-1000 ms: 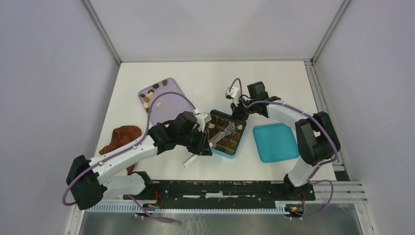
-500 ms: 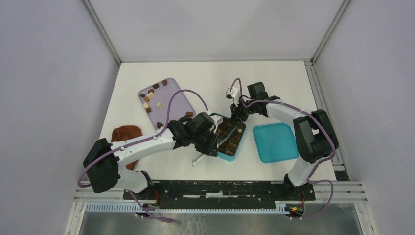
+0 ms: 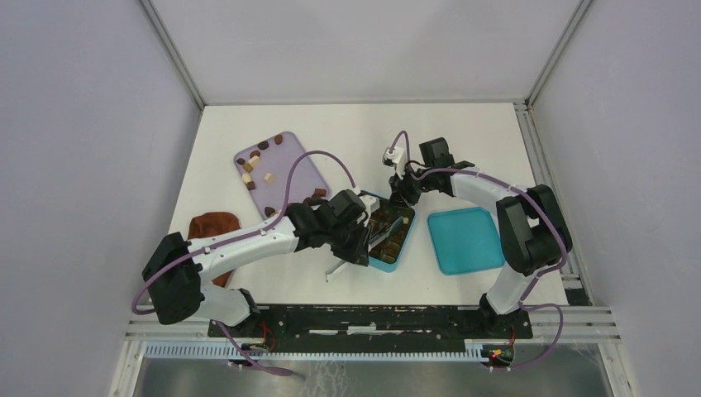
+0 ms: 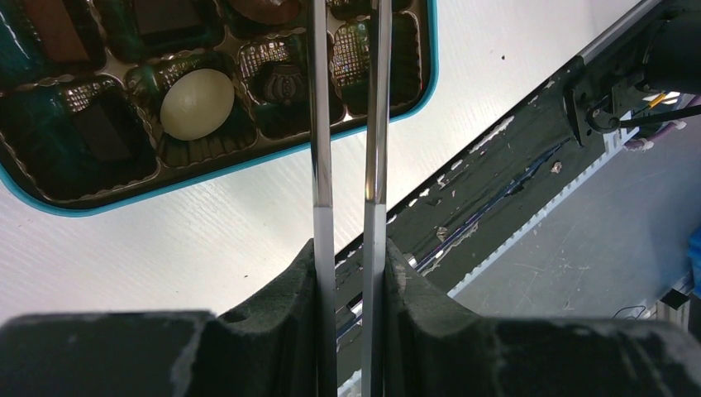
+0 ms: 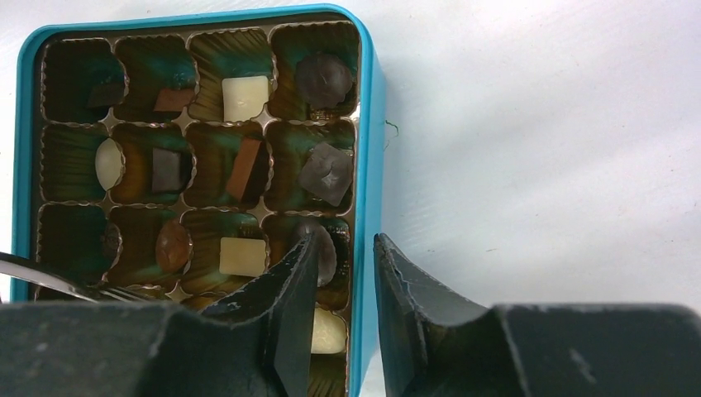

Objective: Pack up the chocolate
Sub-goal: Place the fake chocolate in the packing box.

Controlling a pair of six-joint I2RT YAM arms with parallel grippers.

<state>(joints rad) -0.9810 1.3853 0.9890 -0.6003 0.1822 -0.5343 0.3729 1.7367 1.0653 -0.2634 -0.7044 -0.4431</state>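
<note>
Most of the chocolate (image 5: 245, 98) sits in the cells of the teal box (image 5: 370, 124), one piece to a cell: cream squares, a cream egg, dark blocks, brown rounds. A few cells along the box's left side in the right wrist view look bare or nearly so. More loose pieces lie on the lilac tray (image 3: 289, 178), at 10 o'clock from the box. Most of them cluster at the tray's far left end, and several sit by its near edge.

The left jaws are clamped on a pair of metal tongs (image 4: 319, 124), whose two blades run side by side with a slim gap. The blades reach out from 8 o'clock over the box's near rim and across its cells. The tips run off the top of the left wrist view, so I cannot tell whether they hold a piece. The cream egg (image 4: 197, 103) lies just left of the blades.

The right jaws stand narrowly apart at the box's 1 o'clock edge. One finger is over a cell partway along the wall and the other outside, with the box wall in the gap. They hold nothing.

The teal lid (image 3: 465, 240) lies flat on the desk (image 3: 355, 132) at 3 o'clock from the box, close beside it. A reddish-brown cloth (image 3: 211, 225) is bunched at 9 o'clock, partly under the left arm.
</note>
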